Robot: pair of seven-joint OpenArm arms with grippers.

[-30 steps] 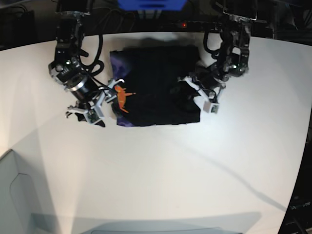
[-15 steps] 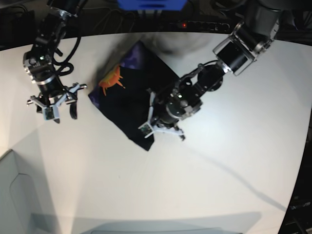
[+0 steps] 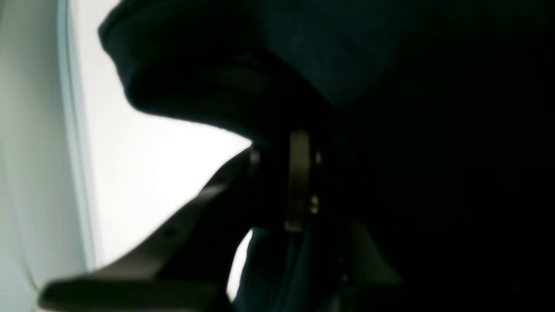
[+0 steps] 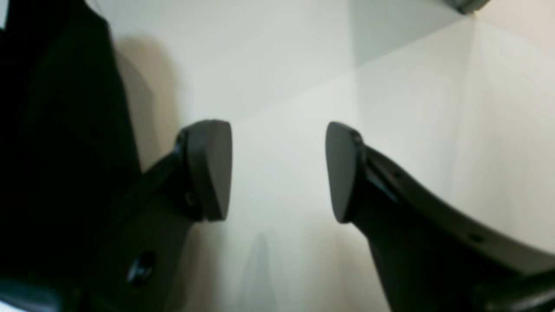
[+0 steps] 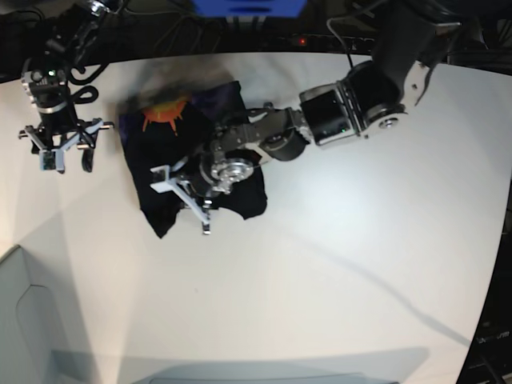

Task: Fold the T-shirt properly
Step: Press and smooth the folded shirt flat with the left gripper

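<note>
- Worktop (image 5: 336, 264): white, carrying the T-shirt (image 5: 164, 152), a crumpled, partly folded black heap at its left-rear; squaring up is left.
- Left claw (image 5: 190, 198): clamped on cloth.
- Right claw (image 5: 60, 148): apart, empty.

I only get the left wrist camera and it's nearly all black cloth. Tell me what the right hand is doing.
Observer: The right hand is open and empty, over the table, beside the shirt, not touching it.
Operator: Now give me the shirt's print side.
Observer: The orange sun print faces up, at the shirt's far edge.
Operator: Say where my left hand sits.
Observer: The left hand is at the near edge, opposite the print.
</note>
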